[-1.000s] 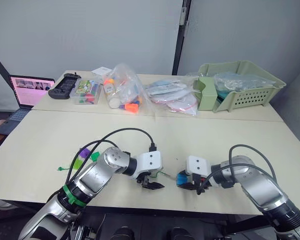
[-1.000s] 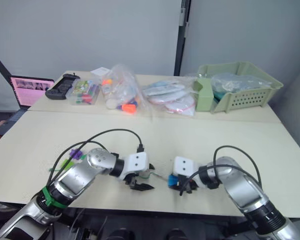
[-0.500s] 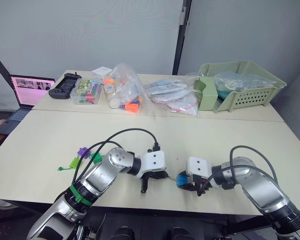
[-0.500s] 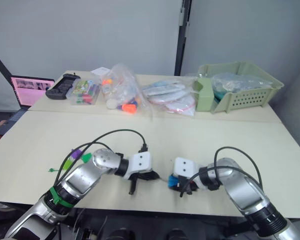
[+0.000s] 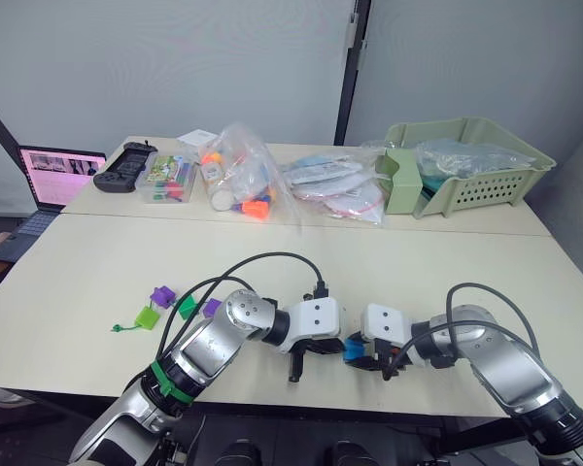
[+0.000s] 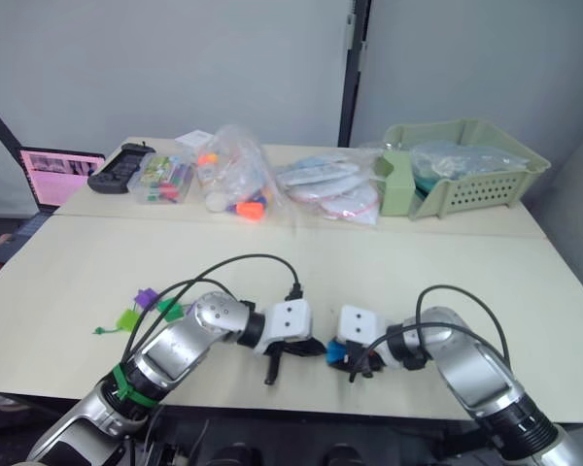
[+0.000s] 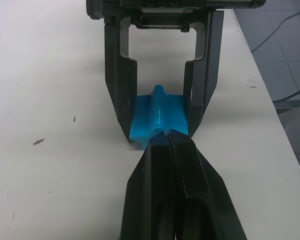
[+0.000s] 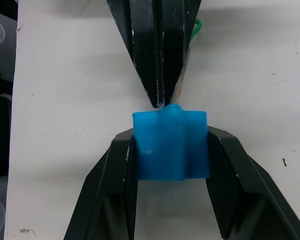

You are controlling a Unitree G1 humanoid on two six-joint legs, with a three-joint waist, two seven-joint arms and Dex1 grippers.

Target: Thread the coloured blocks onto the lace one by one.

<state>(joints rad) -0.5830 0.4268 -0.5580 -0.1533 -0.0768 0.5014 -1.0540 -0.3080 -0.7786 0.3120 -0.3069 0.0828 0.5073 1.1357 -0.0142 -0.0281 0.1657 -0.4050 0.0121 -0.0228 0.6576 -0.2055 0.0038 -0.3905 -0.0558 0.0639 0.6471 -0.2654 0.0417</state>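
Progress: I judge we are on block five of five, and it is not yet on the lace. The small blue plastic cube [image 8: 170, 145] sits clamped between the two black fingers of the right pincer [image 5: 366, 357], low over the near edge of the pale desk [image 5: 389, 262], right of centre. Four blocks can be seen strung on the lace.

The left pincer [image 5: 323, 347] has its fingers pressed together beside the stiff tan tip [image 8: 181, 92] of the thin green lace [image 8: 194, 27]. From the right wrist camera the tip meets the cube's face at its raised centre ridge; whether it has entered the hole I cannot tell.

Already done: the other four cubes lie strung on the lace on the desk to the left of my left arm. They are a purple cube [image 5: 161, 295], a lime green cube [image 5: 147, 316], a dark green cube [image 5: 188, 306] and a second purple cube [image 5: 212, 308], close together. A green end of the lace [image 5: 120, 327] shows just left of the lime one.

Orientation: the tip's long axis runs left to right across the desk, pointing right, toward the cube. The two pincers face each other nose to nose, nearly in line; the tip looks slightly skewed off the cube's centre.
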